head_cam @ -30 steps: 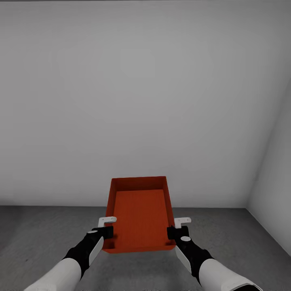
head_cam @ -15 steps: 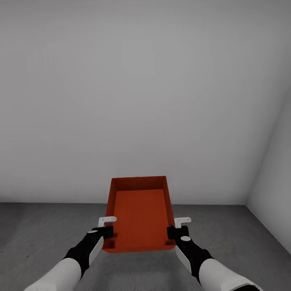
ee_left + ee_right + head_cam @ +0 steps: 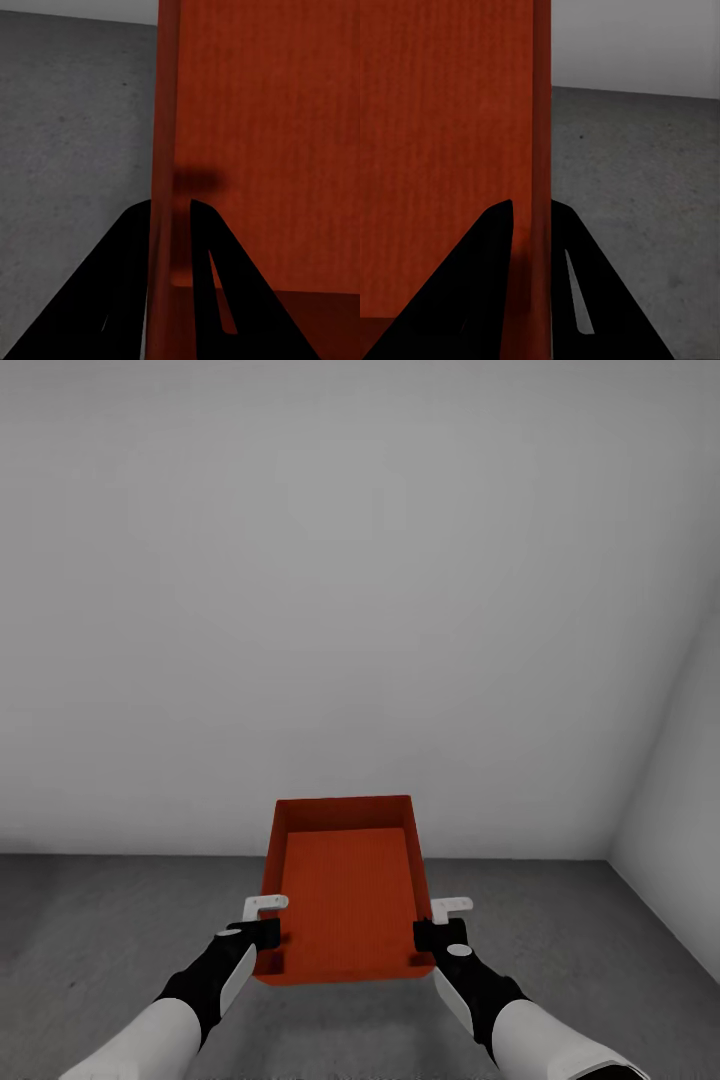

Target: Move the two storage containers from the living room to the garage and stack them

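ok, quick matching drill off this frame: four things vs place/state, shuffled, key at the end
Things:
1. storage container
2. left gripper
3. right gripper
4. floor

Places or states:
A. dark grey speckled concrete
B. clamped on the bin's right side wall
C. held in the air between both arms, empty
D. clamped on the bin's left side wall

Pairs: 1-C, 2-D, 3-B, 4-A

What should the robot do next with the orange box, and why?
Probably lower the orange box toward the grey floor. Both grippers, left and right, pinch its side walls, it hangs in the air, and the floor ahead looks bare.
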Motion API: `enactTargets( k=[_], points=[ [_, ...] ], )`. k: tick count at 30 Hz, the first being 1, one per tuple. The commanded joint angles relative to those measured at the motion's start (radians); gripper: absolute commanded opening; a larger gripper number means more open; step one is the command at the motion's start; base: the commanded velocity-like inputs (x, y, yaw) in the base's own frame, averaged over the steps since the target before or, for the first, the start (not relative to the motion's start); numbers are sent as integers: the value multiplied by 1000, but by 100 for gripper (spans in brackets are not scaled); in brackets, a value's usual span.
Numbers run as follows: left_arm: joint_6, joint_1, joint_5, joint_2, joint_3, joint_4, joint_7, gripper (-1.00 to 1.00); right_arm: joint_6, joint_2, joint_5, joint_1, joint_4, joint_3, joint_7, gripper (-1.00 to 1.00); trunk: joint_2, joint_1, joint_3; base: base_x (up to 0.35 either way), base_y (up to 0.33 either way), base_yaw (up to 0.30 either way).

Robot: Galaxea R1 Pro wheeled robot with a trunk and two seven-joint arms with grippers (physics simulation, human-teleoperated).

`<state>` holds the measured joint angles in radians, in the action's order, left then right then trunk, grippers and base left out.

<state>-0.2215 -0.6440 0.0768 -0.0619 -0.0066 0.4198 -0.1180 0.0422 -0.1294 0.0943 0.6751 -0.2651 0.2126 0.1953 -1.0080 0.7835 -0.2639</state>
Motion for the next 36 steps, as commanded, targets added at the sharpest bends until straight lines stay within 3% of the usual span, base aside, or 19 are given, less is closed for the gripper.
enactTargets(
  k=[1,36],
  points=[
    [-2,0,-17,25,1,6,-11,-100,5,2,16,1,4,-19,13,-100,-1,0,-3,0,0,0],
    [-2,0,-14,16,2,0,-11,-100,4,2,16,1,4,-19,13,-100,-1,0,-59,0,0,0]
  ],
)
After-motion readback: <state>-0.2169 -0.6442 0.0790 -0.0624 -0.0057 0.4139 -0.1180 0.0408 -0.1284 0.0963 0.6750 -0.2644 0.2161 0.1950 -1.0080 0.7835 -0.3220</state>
